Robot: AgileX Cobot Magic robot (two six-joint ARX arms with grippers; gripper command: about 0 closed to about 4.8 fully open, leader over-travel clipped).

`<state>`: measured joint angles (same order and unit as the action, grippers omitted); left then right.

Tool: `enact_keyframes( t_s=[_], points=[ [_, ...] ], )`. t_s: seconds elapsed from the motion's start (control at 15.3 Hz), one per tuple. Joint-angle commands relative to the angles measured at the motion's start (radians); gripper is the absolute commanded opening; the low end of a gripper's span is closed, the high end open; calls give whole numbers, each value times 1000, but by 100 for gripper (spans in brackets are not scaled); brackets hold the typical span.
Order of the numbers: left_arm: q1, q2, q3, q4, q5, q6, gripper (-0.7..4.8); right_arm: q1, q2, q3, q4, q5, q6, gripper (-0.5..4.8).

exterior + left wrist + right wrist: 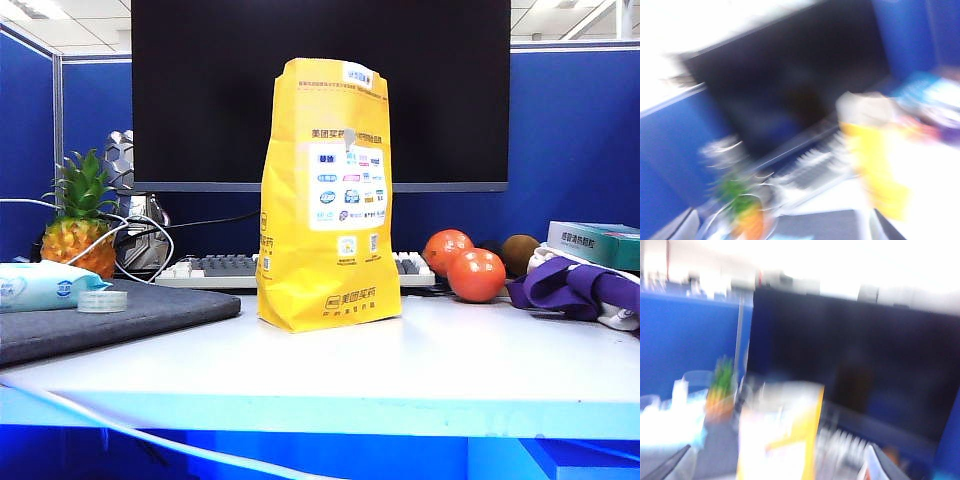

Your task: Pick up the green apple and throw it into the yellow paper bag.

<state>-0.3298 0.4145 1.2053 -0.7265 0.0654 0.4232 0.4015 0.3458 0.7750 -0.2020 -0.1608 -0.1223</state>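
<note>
The yellow paper bag (325,200) stands upright in the middle of the white table (400,370), its top closed. The green apple is out of view in every frame. Neither gripper shows in the exterior view. Both wrist views are heavily blurred. In the left wrist view my left gripper (783,227) stands open, its fingers far apart with nothing between them, and the bag (875,170) is some way ahead. My right gripper (775,462) also stands open and empty, with the bag (780,435) ahead between its fingers.
Two orange-red tomatoes (476,275) and a brown kiwi (520,253) lie right of the bag, beside a purple cloth (575,285) and a teal box (595,243). A pineapple (80,230), wipes pack (40,285), tape roll (102,300) and dark mat (120,315) sit left. A keyboard (215,268) and monitor (320,90) stand behind.
</note>
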Motion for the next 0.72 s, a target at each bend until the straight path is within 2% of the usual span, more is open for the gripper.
enact_keyframes(
  t_s=[0.07, 0.13, 0.33, 0.46, 0.52, 0.72],
  points=[
    [2, -285, -375, 173, -206, -127, 479, 1, -63, -235, 12, -21, 190, 479],
    [2, -338, -478, 194, -248, -169, 479, 1, -61, -299, 45, -24, 238, 479],
    [2, -356, -601, 191, -180, -207, 479, 0, -58, -391, 86, 33, 269, 479],
    [2, -356, -610, 182, -99, -343, 479, 0, -60, -399, 93, 55, 362, 479],
    [2, -356, -610, 182, -70, -390, 479, 0, -60, -399, 93, 54, 364, 479],
    [2, -356, -610, 182, -63, -390, 479, 0, -60, -399, 93, 54, 363, 479]
  ],
)
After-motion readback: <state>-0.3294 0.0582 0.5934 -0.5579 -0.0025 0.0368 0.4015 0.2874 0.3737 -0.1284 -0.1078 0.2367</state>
